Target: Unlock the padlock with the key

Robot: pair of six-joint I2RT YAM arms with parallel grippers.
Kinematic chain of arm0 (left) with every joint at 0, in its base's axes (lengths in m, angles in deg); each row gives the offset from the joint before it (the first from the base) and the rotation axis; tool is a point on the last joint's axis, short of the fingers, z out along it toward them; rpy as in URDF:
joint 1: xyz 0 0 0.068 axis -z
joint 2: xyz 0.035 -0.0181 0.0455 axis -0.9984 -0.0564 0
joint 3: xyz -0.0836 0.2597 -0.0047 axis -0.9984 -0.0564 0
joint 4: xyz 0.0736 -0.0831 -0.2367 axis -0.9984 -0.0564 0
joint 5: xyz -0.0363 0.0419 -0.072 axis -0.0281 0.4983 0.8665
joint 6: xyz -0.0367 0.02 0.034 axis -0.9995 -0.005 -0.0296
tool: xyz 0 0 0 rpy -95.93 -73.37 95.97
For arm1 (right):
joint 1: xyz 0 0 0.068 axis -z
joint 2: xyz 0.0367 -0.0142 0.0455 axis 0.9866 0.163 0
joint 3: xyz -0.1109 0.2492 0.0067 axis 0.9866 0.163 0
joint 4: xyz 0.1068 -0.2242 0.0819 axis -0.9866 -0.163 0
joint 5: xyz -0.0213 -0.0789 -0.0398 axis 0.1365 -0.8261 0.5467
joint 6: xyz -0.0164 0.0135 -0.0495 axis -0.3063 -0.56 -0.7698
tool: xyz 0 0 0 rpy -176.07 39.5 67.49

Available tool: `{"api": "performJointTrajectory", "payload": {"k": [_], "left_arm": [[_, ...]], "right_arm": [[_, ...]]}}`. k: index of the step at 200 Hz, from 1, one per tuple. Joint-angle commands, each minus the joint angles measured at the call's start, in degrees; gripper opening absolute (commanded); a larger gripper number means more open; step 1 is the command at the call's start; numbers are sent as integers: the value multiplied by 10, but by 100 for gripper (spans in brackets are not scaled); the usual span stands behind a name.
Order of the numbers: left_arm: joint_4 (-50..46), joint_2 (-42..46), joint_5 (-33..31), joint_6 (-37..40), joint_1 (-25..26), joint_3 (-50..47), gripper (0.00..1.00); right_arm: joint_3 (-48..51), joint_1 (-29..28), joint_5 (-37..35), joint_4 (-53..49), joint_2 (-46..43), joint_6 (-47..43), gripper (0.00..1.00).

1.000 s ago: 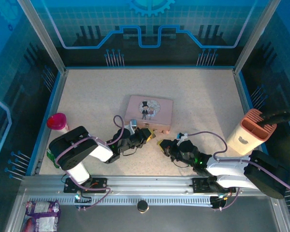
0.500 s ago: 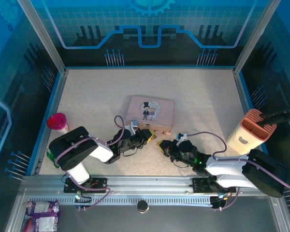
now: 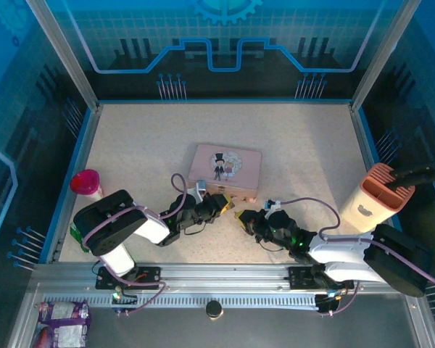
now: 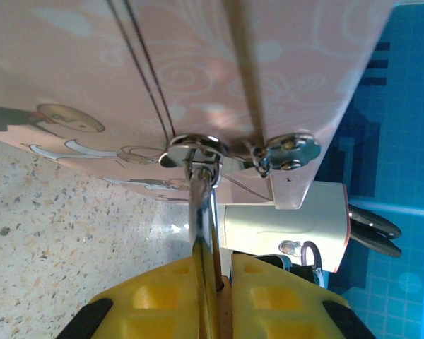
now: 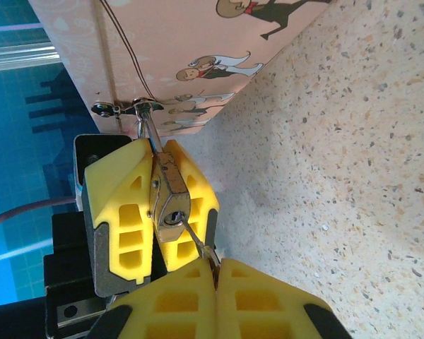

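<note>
In the right wrist view the key point(image 5: 196, 239) shows just its thin blade; its head is hidden in the right tool point(image 5: 215, 268), itself cut by the lower edge. In the left wrist view the left tool point(image 4: 222, 272) buries the body of the padlock point(image 4: 201, 212). From above both are too small to tell.

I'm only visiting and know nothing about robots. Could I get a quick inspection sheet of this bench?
Surface: speckled beige tabletop.
Job's things: small brass padlock hooked by its shackle through the pink tin box latch; thin silvery key with its tip at the keyhole.
Clutter: pink-capped bottle on the left; peach holder on the right.
Grippers: left gripper shut on the padlock; right gripper shut on the key.
Cables: purple cables loop along both arms.
Surroundings: blue panelled walls.
</note>
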Motion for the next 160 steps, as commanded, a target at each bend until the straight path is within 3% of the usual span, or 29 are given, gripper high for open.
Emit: {"api": "performJointTrajectory", "payload": {"k": [1,160], "left_arm": [[115,11,34,25,16,0,0],[121,1,24,30,20,-1,0]], "right_arm": [[-5,7,-14,-7,-17,3,0],[-3,-17,-25,21,8,15,0]]}}
